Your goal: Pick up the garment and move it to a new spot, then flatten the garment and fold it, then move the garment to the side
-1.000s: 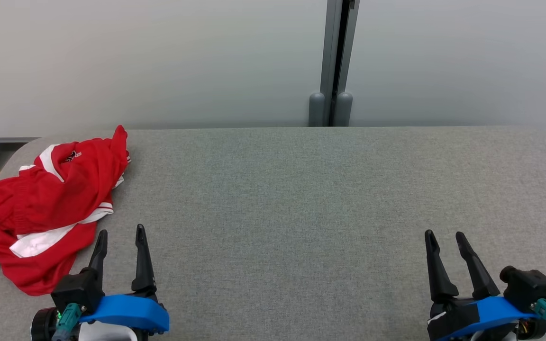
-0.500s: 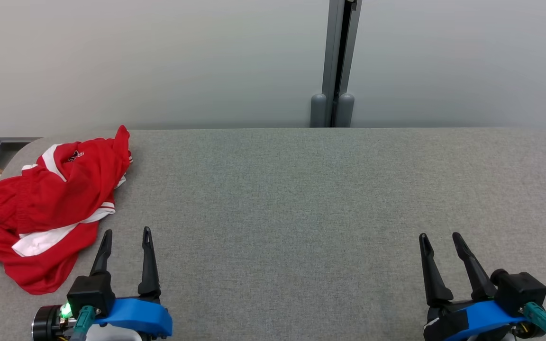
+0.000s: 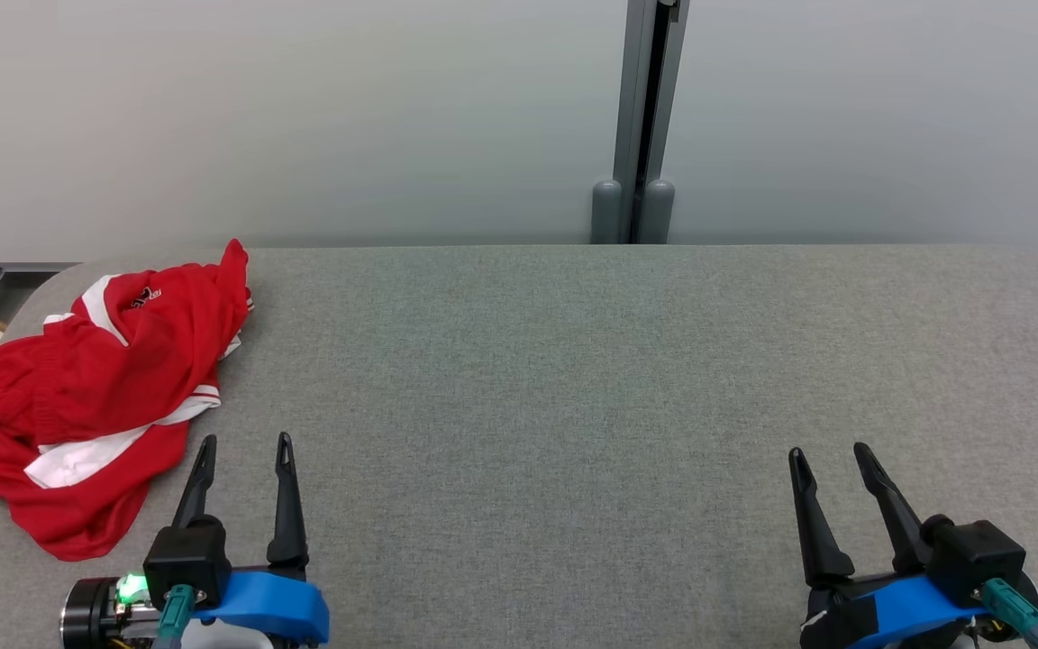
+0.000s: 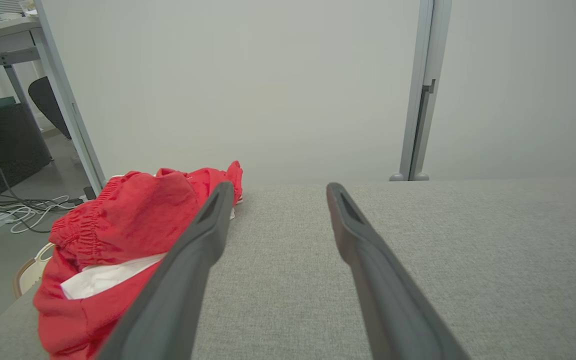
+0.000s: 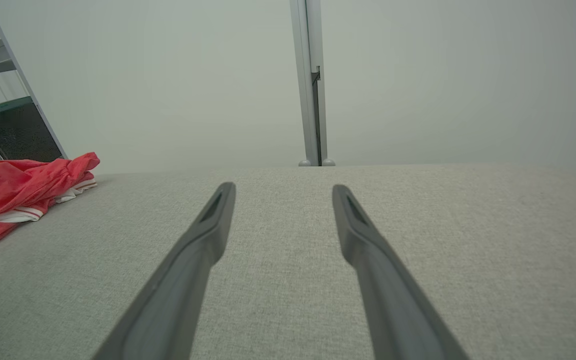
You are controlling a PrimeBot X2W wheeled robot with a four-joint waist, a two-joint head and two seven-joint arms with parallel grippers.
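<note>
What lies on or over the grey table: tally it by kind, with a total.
Red-and-white garment: 1
Tools: 2, the left tool and the right tool, both open
Total: 3

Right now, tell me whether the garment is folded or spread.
Neither: crumpled. The garment lies bunched in a heap, folds overlapping unevenly.
</note>
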